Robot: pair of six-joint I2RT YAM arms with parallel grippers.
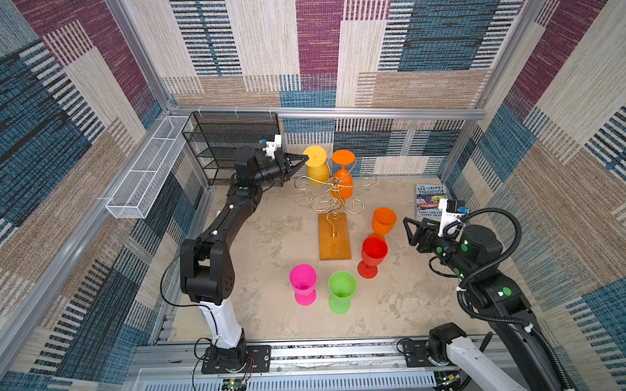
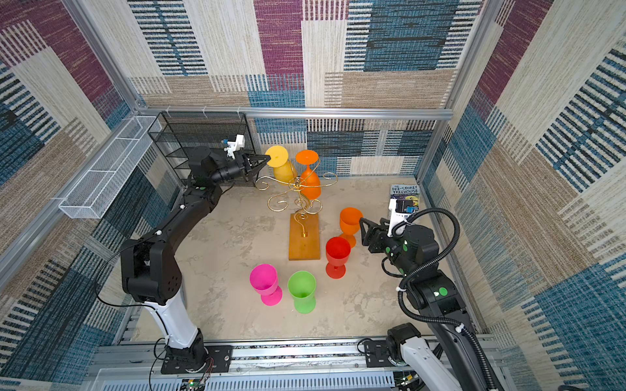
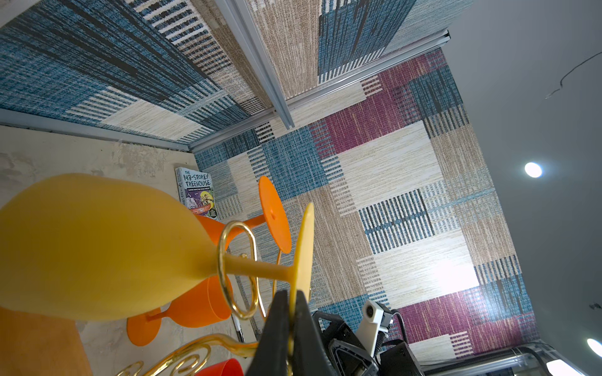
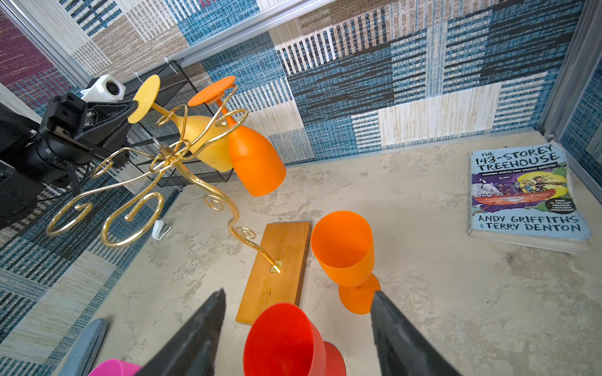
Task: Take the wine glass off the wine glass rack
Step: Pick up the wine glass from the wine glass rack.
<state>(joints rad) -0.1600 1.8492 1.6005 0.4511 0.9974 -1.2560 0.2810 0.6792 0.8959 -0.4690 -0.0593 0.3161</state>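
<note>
Rack: the wine glass rack [image 1: 333, 189] is found upright towards the back of the surface [image 1: 271, 243], its gold scroll arms carried on a post fixed to a wooden base [image 1: 334, 237].
Task glass: the yellow wine glass [image 1: 316, 169] is hung upside down on the rack's rear left arm, foot uppermost and bowl downward. In the left wrist view its stem is seen passing through a gold scroll loop [image 3: 241, 314].
Left hand: the left hand [image 1: 304, 158] is closed tightly on the edge of the yellow wine glass's foot disc. The thin rim is seen pinched between the two fingers [image 3: 273, 332].
Neighbouring glass: an orange hanging glass [image 1: 342, 184] is carried inverted on the adjoining arm, just beside the yellow one. Whether the bowls touch cannot be told.
Right hand: the right hand [image 1: 407, 232] is held above the surface at the right, jaws spread wide, nothing gripped.
Standing glasses: an orange standing glass [image 1: 383, 220] and a red glass [image 1: 373, 252] are set upright just right of the base, near the right hand. A pink glass [image 1: 303, 281] and a green glass [image 1: 342, 291] are set upright side by side nearer the front.
Other items: a book [image 1: 429, 199] is laid flat at the back right corner. A black mesh shelf [image 1: 230, 142] and a white wire basket [image 1: 149, 169] are placed along the left side.
</note>
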